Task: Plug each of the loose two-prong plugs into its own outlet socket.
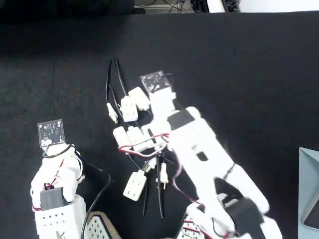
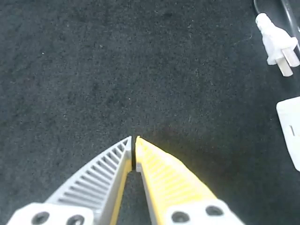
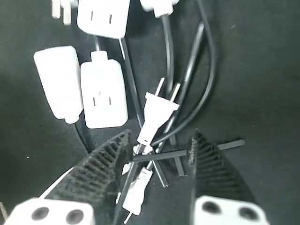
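A black table (image 1: 249,74) carries white outlet sockets (image 1: 134,185), loose two-prong plugs (image 1: 112,113) and tangled black cords (image 1: 160,201).

Robotics lab bench, table (image 1: 259,69) under black cloth, white left arm (image 1: 55,181) and right arm (image 1: 204,149) with bare red wiring, loose cables (image 1: 172,6) behind the far edge

Your bench (image 2: 93,70) is covered in matt black cloth, a bit fuzzy up close. The sockets (image 3: 104,96) and plugs (image 3: 157,112) are smooth white plastic with a slight sheen, and the prongs (image 3: 161,86) are bare metal. Cords (image 3: 212,70) are smooth black sheathing. Your left hand (image 2: 133,139) is ribbed grey and yellow plastic, and your right hand (image 3: 160,137) is ribbed black plastic.
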Controlling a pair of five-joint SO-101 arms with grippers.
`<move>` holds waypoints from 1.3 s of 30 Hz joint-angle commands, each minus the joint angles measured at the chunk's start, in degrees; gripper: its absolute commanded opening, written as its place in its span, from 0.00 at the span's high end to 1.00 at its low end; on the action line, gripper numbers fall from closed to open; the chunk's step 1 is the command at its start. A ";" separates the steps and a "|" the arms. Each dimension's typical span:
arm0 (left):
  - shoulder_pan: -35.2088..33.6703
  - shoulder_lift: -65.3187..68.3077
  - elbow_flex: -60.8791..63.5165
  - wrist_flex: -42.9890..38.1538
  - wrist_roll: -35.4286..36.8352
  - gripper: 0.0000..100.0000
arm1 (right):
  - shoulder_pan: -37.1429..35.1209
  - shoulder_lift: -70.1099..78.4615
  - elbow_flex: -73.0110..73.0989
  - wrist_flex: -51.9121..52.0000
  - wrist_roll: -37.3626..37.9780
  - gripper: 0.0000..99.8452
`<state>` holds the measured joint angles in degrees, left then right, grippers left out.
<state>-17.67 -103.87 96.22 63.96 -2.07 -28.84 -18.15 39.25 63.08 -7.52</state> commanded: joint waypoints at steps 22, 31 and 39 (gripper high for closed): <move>-0.31 -0.44 0.22 -1.14 0.00 0.97 | 10.46 13.23 -9.63 -7.47 -1.49 0.99; -0.31 -0.44 0.22 -1.14 0.00 0.97 | 14.42 0.04 -16.57 -2.11 -1.85 0.99; -0.31 -0.44 0.22 -1.14 0.00 0.97 | 18.37 -11.47 -17.98 -2.64 -5.36 0.98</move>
<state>-17.67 -103.87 96.22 63.96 -2.07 -11.87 -25.10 24.57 60.62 -9.98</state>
